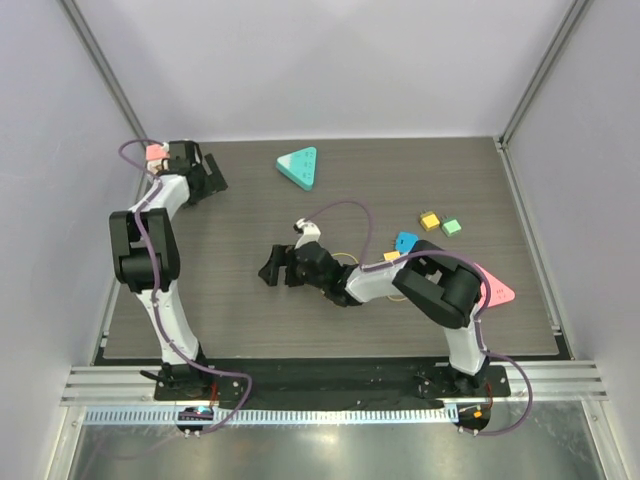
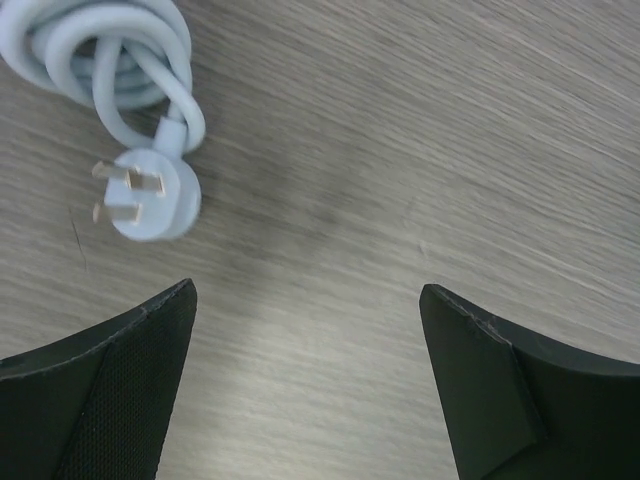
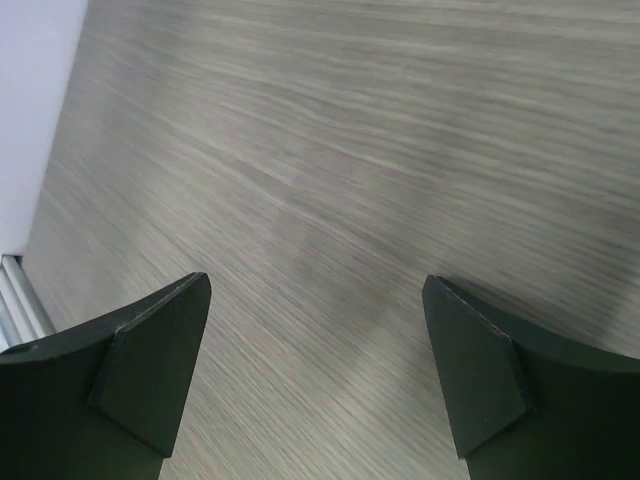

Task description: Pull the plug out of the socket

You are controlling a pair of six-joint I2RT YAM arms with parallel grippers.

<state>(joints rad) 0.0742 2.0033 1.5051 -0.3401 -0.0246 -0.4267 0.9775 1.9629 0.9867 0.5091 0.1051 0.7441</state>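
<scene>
Since the plug [image 2: 150, 200] lies on the desk [image 2: 400, 150] w/ its metal pins bare & nothing fitted over them, the pull itself looks done.

In the left wrist cam it sits at approx. 10 o'clock from the left jaws, near them but not touching. Its white cable [image 2: 95, 50] is coiled just beyond, at 11 o'clock. The teal triangle at 12 o'clock in the top cam is a socket block, but I can't tell if it's what the plug came out of.

- **Left jaws:** wide open, nothing btwn them, only bare desk below.
- **Right jaws:** also wide open, holding nothing, over plain wood grain.

In the top cam the left arm [image 1: 150, 240] reaches to the desk's 10 o'clock corner; the plug can't be made out there. The right arm [image 1: 400, 280] stretches toward the middle, well apart from that corner.

The yellow block [image 1: 429, 220] & green block [image 1: 451, 227] at 2 o'clock seem to have no part in this.

What's left is prob. little: no grip to let go, just closing the left jaws & opening them again, then bringing both arms back.
</scene>
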